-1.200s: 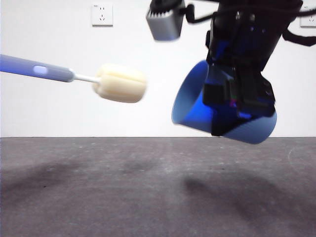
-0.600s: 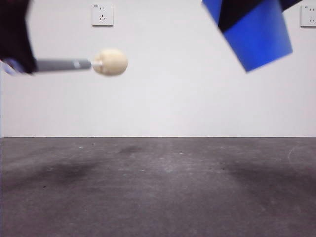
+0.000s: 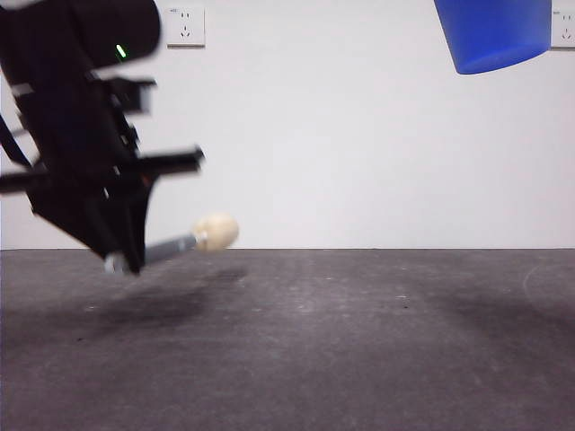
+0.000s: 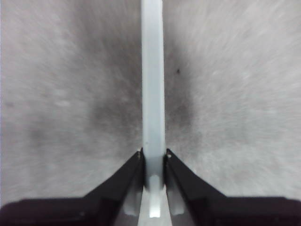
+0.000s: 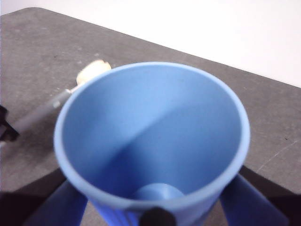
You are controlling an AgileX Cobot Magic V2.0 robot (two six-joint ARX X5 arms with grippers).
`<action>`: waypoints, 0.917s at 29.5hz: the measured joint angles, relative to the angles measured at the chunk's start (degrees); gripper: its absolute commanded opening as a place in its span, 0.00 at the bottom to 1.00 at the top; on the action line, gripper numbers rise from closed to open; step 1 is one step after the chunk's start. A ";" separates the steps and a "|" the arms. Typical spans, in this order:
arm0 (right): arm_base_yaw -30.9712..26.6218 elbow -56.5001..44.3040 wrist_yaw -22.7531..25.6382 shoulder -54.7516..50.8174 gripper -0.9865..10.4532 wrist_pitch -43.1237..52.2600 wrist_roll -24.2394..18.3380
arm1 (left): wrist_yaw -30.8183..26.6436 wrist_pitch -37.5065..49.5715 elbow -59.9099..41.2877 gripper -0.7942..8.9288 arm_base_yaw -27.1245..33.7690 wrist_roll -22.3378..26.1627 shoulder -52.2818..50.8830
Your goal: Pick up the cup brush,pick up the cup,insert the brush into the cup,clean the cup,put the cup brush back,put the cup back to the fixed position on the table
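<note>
My left gripper (image 3: 121, 260) is shut on the grey handle of the cup brush (image 3: 169, 246) and holds it low, just above the table (image 3: 314, 350) at the left. The cream sponge head (image 3: 216, 232) points right. In the left wrist view the jaws (image 4: 154, 160) clamp the handle (image 4: 153, 84). My right gripper (image 5: 157, 209) is shut on the blue cup (image 5: 150, 136) and holds it high; only the cup's base (image 3: 494, 36) shows at the front view's top right. The right wrist view looks into the empty cup, with the brush (image 5: 91, 70) down on the table side.
A white wall stands behind the table's far edge, with a socket (image 3: 186, 25) at upper left and another (image 3: 563, 27) at upper right. The left arm's dark body fills the front view's left side.
The left arm has come down into view with the brush, from high to just above the table. The cup has risen further and turned base-down at the top right.
</note>
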 measured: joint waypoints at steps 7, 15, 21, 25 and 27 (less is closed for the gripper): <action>0.00 0.00 -0.02 0.00 0.07 0.00 1.20 | -3.87 2.45 -0.02 0.07 -2.69 -1.33 7.10; 0.00 0.00 -0.02 0.04 0.07 -0.02 2.05 | -4.98 2.64 -0.02 0.30 -3.26 -2.23 8.31; -0.85 0.00 -2.91 2.62 0.07 0.15 4.35 | -1.53 1.97 -0.02 0.47 -3.43 -2.64 8.31; -3.06 -0.26 -4.59 6.60 0.07 3.02 5.38 | -1.20 0.81 -0.04 0.47 -3.78 -2.64 7.39; -4.66 -1.33 -5.92 8.48 0.07 6.75 5.53 | -1.09 0.31 -0.04 0.47 -3.80 -2.62 5.77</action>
